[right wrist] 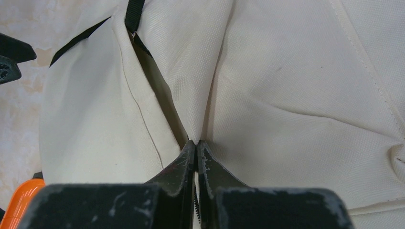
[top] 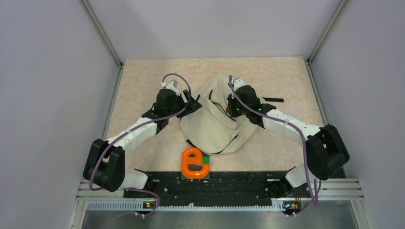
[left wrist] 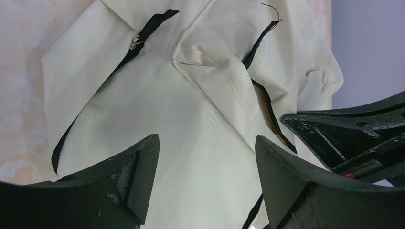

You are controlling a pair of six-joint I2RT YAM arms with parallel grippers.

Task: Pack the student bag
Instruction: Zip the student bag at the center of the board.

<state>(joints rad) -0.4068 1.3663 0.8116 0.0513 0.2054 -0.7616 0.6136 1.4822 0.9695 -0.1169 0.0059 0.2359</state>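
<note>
The student bag (top: 215, 126), a crumpled cream fabric backpack with black zipper trim, lies in the middle of the table. My right gripper (top: 232, 106) is shut on a fold of the bag's fabric by the zipper edge (right wrist: 197, 143) and lifts it into a peak. My left gripper (top: 187, 104) is open at the bag's left side, its fingers (left wrist: 138, 167) spread over cream fabric (left wrist: 191, 143) without holding it. A metal zipper pull (left wrist: 136, 44) shows on the black zipper line. The right gripper's black fingers show at the right of the left wrist view (left wrist: 344, 133).
An orange C-shaped tool with a green block (top: 195, 163) lies just in front of the bag, near the black base rail (top: 215, 183); its orange edge shows in the right wrist view (right wrist: 21, 200). A black strap (top: 272, 99) trails right of the bag. Grey walls enclose the beige table (top: 143, 81).
</note>
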